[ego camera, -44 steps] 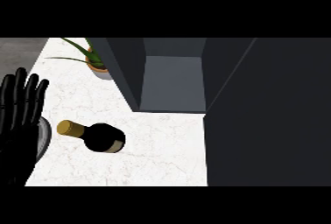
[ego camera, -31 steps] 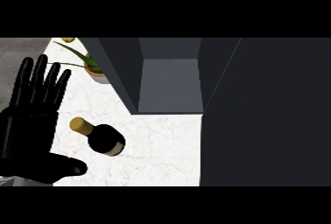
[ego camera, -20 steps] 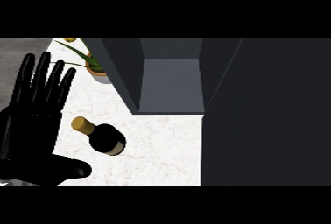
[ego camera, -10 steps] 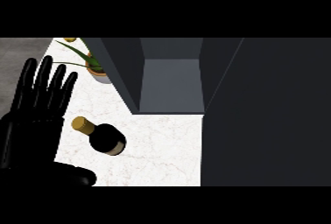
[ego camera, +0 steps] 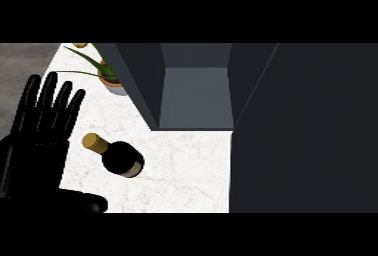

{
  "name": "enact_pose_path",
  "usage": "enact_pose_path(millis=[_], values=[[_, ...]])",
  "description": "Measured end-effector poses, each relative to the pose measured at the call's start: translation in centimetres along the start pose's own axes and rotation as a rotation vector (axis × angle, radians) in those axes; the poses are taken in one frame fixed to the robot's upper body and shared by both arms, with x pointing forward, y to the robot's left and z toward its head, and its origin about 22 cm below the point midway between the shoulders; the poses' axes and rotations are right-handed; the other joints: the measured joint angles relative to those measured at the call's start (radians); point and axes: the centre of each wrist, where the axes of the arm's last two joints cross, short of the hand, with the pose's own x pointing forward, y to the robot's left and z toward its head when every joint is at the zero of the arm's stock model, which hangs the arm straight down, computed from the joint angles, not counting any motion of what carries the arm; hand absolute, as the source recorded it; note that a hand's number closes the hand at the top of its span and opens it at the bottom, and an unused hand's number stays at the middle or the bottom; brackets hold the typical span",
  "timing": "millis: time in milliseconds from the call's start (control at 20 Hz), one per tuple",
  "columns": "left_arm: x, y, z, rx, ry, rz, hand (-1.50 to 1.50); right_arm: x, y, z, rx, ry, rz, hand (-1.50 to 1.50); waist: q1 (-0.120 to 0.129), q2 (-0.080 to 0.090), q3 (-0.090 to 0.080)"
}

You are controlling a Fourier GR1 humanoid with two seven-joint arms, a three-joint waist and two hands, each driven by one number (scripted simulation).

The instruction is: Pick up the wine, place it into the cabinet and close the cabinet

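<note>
Left hand (ego camera: pixel 40 132) drifted lower, wine (ego camera: pixel 118 156) unmoved

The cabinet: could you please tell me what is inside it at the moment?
The open cabinet shows only bare grey interior; the wine bottle stands outside on the counter. Its dark right-hand part hides anything farther in.

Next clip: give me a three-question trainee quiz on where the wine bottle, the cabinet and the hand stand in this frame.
1. True or false: the wine bottle is inside the cabinet.
2. Which hand shows, and are its fingers straight or curled?
3. What stands on the counter left of the cabinet? A) potted plant B) mug C) plate

Key
1. False: it is on the counter, in front of the open cabinet.
2. The left hand, fingers straight, left of the bottle and not holding it.
3. A, the potted plant.
</note>
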Motion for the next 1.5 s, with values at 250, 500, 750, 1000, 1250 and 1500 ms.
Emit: enact_pose_path(millis=[250,500,750,1000,1250,1500], values=[[-0.4,1.7,1.2,0.048,0.009,-0.024,-1.50,0.4,-0.1,-0.3,-0.002,-0.001,0.010,-1.50,0.001,0.000,0.000],[-1.4,3.6,1.6,0.083,0.015,-0.054,-1.50,0.0,-0.2,0.2,0.006,-0.003,0.006,-1.50,0.000,0.000,0.000],[-1.8,5.1,2.4,0.097,0.032,-0.077,-1.50,0.0,-0.1,0.3,0.000,0.002,0.004,-1.50,0.000,0.000,0.000],[-3.3,7.3,3.3,0.115,0.066,-0.096,-1.50,-0.2,0.0,-0.2,0.002,-0.005,0.001,-1.50,0.000,0.000,0.000],[-4.8,8.3,3.6,0.126,0.089,-0.105,-1.50,-0.1,-0.1,-0.3,0.002,-0.017,-0.010,-1.50,0.000,0.000,0.000],[-7.2,9.6,3.8,0.142,0.113,-0.108,-1.50,0.0,0.1,-0.1,0.005,-0.011,-0.010,-1.50,-0.002,0.000,0.000]])
